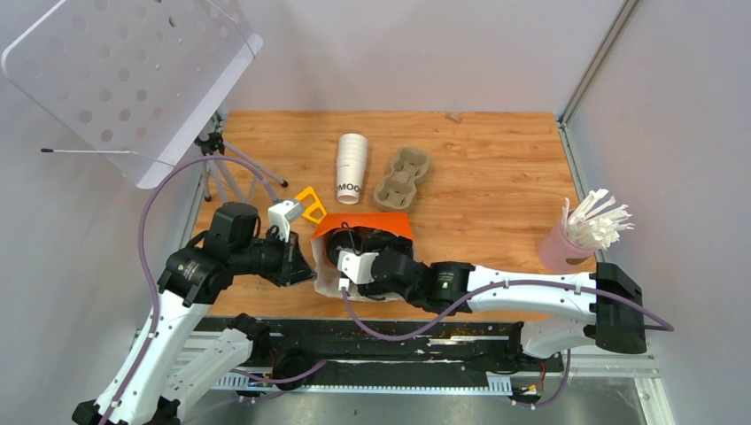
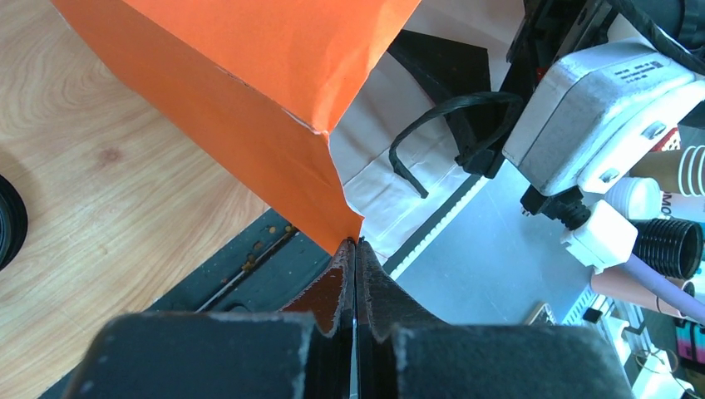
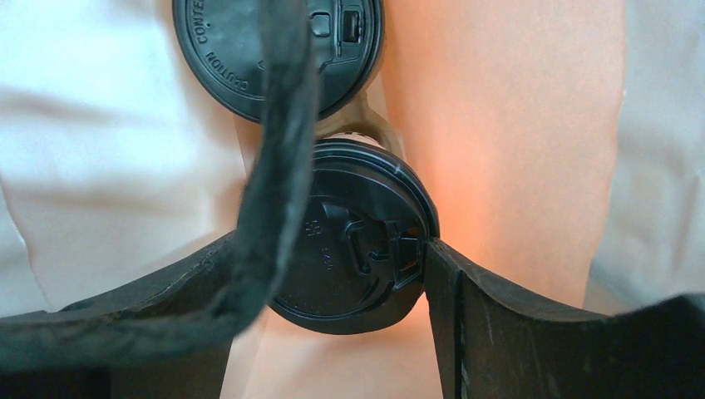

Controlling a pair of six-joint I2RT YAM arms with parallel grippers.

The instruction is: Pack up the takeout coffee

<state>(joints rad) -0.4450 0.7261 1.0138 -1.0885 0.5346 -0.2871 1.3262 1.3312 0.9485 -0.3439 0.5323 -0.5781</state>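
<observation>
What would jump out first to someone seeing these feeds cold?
The orange bag at the near edge of the table: the left gripper pinches its corner, jaws shut, while the right gripper is inside it. There its jaws sit either side of the takeout coffee, with a second black lid just beyond. Farther back lie a stack of white cups and a cardboard carrier.
</observation>
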